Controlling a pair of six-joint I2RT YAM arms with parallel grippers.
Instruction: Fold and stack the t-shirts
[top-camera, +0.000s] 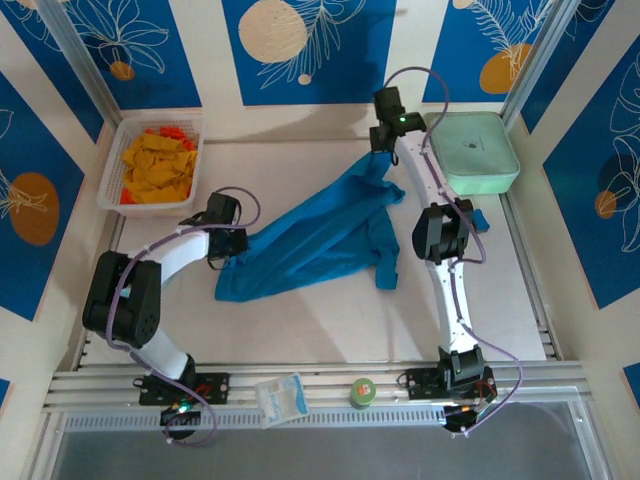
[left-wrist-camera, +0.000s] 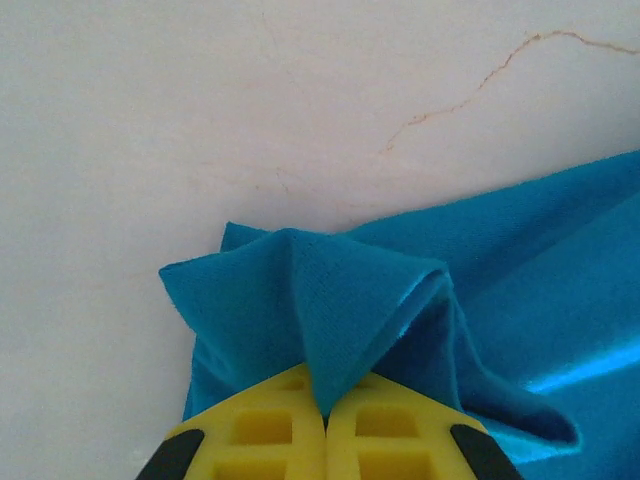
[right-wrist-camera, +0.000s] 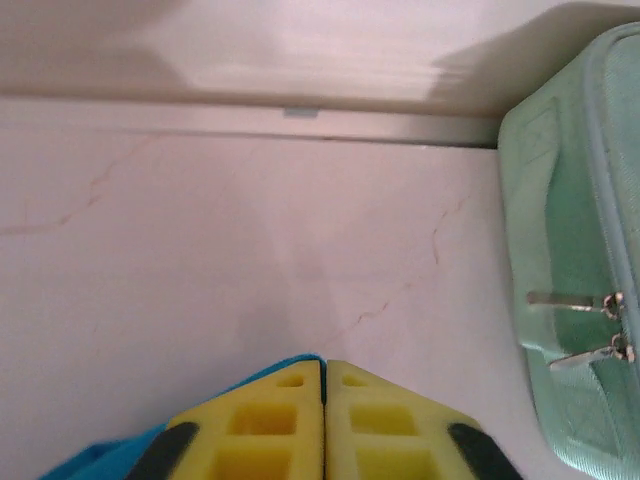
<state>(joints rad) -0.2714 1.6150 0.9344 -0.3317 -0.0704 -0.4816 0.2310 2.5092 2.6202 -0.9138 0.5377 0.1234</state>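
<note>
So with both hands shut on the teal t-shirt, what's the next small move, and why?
Probably open both hands and let go of the t-shirt, to grip it anew. The left hand pinches a bunched edge, the right hand a far corner, yet the t-shirt lies creased in a diagonal band on the table between them. A fresh grip should help flatten it for folding.

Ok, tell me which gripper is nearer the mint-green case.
Right. The right gripper sits just left of the case, by the far edge; the left gripper is far off, at the near-left corner of the t-shirt.
</note>
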